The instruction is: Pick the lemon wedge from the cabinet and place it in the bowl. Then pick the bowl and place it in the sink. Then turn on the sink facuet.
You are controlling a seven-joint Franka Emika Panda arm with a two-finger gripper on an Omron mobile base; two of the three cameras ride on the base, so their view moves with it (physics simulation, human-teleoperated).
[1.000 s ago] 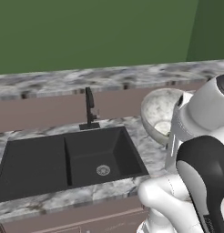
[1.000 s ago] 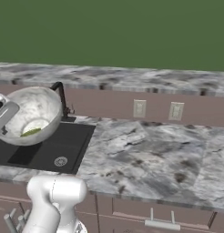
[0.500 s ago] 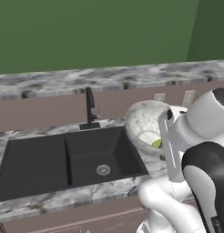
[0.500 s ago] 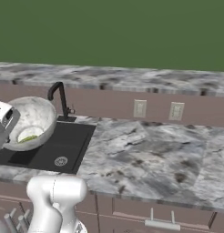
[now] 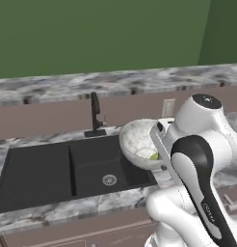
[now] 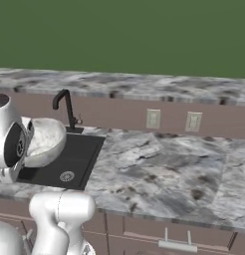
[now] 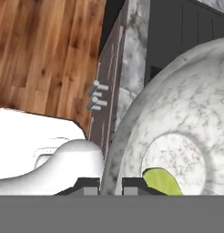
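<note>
Speckled bowl (image 5: 139, 144), lemon wedge (image 5: 153, 156) inside, held tilted in the air above the right edge of the black sink (image 5: 67, 169).

The gripper (image 7: 110, 184) is clenched on the bowl's rim, one finger on each side. To do this well, I judge it should level the bowl, centre it over the right basin near the drain (image 5: 109, 180), clear of the faucet (image 5: 96, 115), then lower before letting go.
</note>
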